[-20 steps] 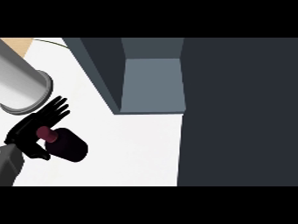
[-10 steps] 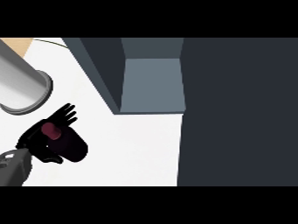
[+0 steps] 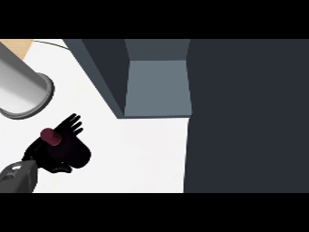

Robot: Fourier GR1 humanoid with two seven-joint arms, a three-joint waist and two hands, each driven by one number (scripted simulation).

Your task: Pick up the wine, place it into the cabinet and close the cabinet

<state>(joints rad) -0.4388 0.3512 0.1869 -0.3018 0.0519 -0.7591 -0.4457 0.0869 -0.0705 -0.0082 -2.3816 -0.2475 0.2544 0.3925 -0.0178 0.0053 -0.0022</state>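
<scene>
Since a second ago, your left hand (image 3: pixel 58 146) has drawn toward the lower right with the wine (image 3: pixel 50 135) grasped upright over the white desk (image 3: pixel 137 154), short of the open cabinet (image 3: pixel 156 86); glass, likely heavy, slippery, breakable—hold mid-body.

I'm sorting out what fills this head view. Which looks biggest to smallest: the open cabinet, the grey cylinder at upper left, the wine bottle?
1. Cabinet, largest.
2. Grey cylinder; it is nearer the camera, so its size is unsure.
3. Wine bottle, smallest, partly hidden by the left hand.
</scene>
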